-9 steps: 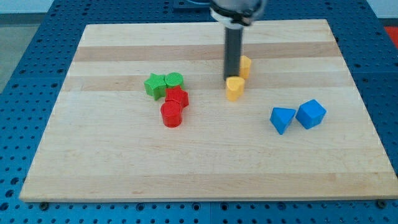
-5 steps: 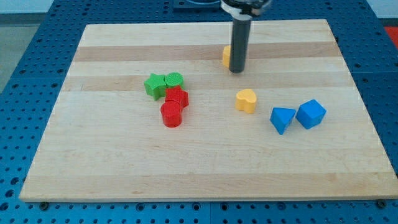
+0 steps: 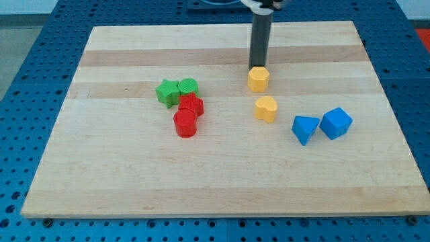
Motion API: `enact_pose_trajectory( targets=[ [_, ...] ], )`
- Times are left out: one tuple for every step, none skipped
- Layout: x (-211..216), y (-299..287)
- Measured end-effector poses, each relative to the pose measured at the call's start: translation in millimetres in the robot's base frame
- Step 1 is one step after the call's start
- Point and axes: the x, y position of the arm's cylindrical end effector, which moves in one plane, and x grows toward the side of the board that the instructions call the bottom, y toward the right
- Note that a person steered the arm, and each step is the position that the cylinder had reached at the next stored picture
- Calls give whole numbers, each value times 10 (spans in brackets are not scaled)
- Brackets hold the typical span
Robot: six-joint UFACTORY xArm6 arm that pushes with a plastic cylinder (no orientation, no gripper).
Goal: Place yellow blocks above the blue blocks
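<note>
My tip (image 3: 258,67) (a bare rod, holding nothing) touches the far side of the yellow hexagonal block (image 3: 258,78), which, with the yellow heart block (image 3: 266,108), wants a steady centred push right, staying far of the blue blocks (image 3: 321,126).

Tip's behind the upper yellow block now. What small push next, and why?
Probably nudge the yellow hexagonal block toward the view's right: my tip sits just above it, while the blue blocks lie lower right, beyond the yellow heart block.
</note>
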Motion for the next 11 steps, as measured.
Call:
enact_pose_trajectory(
  targets=[
    [259,-170],
    [581,248],
    [541,83],
    [808,244],
    [803,894],
    [790,921],
    [516,431],
    [725,185],
    [905,-189],
    [1113,-438],
    [1665,-264]
  ],
)
